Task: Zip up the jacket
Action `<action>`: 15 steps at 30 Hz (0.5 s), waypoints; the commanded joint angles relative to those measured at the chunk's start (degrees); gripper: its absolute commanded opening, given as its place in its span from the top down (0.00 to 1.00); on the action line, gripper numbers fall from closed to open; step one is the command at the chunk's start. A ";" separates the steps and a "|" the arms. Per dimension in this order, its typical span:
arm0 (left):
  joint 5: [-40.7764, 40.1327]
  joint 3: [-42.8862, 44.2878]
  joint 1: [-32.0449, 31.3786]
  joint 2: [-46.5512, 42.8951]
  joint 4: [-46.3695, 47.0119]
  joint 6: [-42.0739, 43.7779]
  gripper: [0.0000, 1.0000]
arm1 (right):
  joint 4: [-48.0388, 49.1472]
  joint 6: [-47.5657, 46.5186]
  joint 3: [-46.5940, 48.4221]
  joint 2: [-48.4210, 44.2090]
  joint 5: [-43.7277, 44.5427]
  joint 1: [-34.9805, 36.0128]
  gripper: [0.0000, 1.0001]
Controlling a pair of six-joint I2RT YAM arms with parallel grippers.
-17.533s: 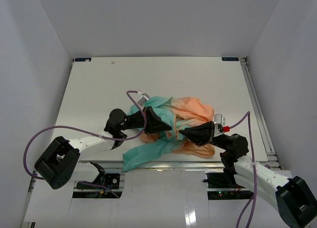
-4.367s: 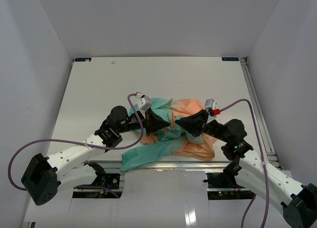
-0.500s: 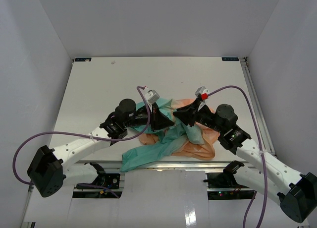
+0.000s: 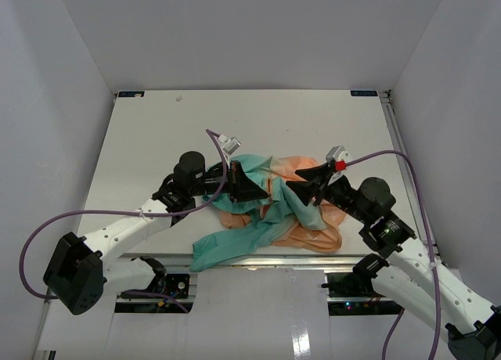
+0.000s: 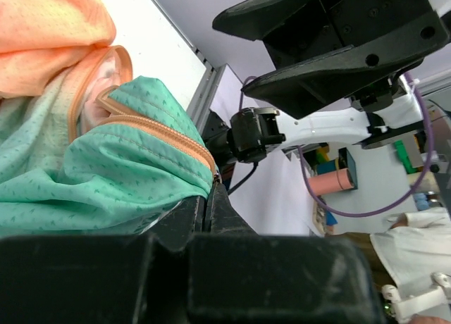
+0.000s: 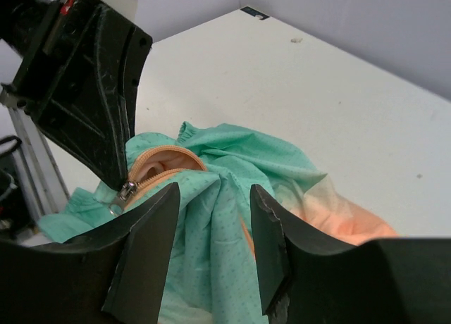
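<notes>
The jacket (image 4: 301,219) lies crumpled near the table's front edge, teal on the left and peach on the right. My left gripper (image 4: 255,194) is shut on the jacket's teal hem right by the zipper's end (image 5: 209,170). In the left wrist view the fabric (image 5: 91,176) bulges above the closed jaws. My right gripper (image 4: 291,187) hovers open just to the right of it. Through its fingers (image 6: 155,225) I see teal folds (image 6: 218,218). The metal zipper slider (image 6: 125,192) sits at the tip of the left gripper (image 6: 116,175).
A teal sleeve (image 4: 219,246) trails toward the table's front edge. Purple cables (image 4: 211,141) arch over both arms. White walls enclose the white table (image 4: 156,125) on three sides, with a rail (image 4: 407,164) along the right.
My right gripper has opened, let go of the fabric and moved toward the table's far side. The left gripper, still shut on the hem, stayed nearly in place.
</notes>
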 commanded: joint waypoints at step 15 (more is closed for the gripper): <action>6.15 -1.59 2.05 -2.80 3.95 -8.22 1.00 | 10.20 -37.16 -6.67 -5.86 -12.19 10.13 0.40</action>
